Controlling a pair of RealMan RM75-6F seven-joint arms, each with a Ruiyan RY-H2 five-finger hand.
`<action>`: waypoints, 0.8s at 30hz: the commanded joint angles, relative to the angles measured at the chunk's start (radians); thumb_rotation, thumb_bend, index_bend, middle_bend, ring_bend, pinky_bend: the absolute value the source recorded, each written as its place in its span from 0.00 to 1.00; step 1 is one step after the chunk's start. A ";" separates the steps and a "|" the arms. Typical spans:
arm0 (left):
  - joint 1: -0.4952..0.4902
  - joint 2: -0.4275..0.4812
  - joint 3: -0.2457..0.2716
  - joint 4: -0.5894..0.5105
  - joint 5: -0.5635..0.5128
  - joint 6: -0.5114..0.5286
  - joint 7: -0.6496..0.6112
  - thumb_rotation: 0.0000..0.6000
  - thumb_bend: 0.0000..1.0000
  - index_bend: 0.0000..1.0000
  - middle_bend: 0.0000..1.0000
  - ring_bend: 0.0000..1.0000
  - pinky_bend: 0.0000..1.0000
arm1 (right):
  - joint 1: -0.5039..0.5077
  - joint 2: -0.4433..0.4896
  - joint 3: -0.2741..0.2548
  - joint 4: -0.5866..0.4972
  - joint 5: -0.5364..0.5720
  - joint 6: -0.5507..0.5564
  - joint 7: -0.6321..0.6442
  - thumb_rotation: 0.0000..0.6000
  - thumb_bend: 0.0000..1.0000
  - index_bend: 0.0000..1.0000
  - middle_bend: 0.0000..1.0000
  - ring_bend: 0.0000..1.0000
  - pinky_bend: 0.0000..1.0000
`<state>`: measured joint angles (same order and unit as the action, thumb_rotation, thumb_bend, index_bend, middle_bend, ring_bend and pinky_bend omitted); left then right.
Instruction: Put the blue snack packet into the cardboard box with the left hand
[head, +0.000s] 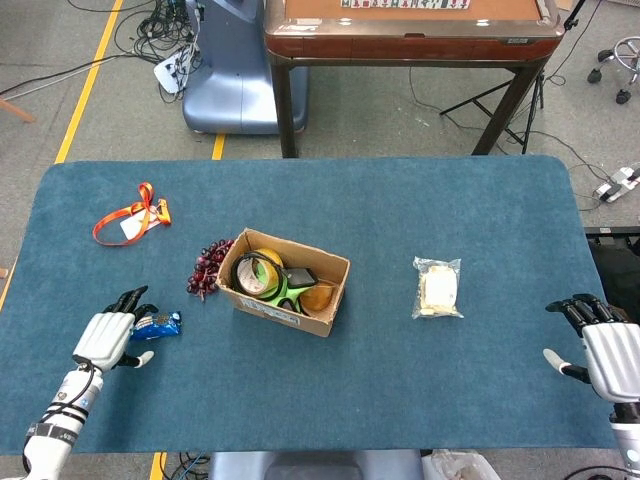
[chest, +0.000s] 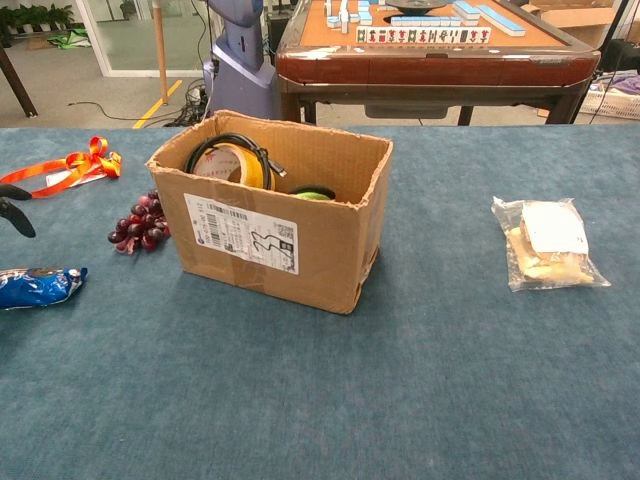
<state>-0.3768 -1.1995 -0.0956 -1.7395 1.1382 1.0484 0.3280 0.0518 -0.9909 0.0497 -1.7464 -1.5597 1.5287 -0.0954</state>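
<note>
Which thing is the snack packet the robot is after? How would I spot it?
Find the cardboard box mid-table, then look toward the near-left. The blue packet lies flat there, under the left hand. It is the only blue wrapper; the grapes beside it are dark red.

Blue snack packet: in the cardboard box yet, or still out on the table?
Out. The blue snack packet lies flat on the table, left of the cardboard box, with the left hand over its left end.

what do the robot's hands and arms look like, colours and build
Both the left hand and the right hand have a pale silver-white ribbed back plate and black fingers with a light thumb. The left hand's wrist narrows to a white forearm with a black band and a thin dark cable. Only dark fingertips show in the chest view.
</note>
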 joint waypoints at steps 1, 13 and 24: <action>-0.034 -0.034 -0.005 0.040 -0.045 -0.037 0.029 1.00 0.17 0.25 0.00 0.00 0.19 | 0.000 0.001 0.000 0.000 0.000 -0.001 0.001 1.00 0.00 0.36 0.38 0.23 0.44; -0.103 -0.124 -0.002 0.164 -0.208 -0.093 0.112 1.00 0.17 0.26 0.00 0.00 0.19 | 0.001 0.002 0.001 0.000 -0.001 -0.004 0.005 1.00 0.00 0.36 0.38 0.23 0.44; -0.128 -0.147 0.008 0.212 -0.283 -0.118 0.111 1.00 0.21 0.29 0.00 0.00 0.19 | 0.003 -0.001 -0.001 0.001 0.000 -0.010 0.000 1.00 0.00 0.36 0.38 0.23 0.44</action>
<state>-0.5036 -1.3461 -0.0884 -1.5280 0.8558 0.9308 0.4404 0.0544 -0.9915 0.0489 -1.7454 -1.5597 1.5184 -0.0951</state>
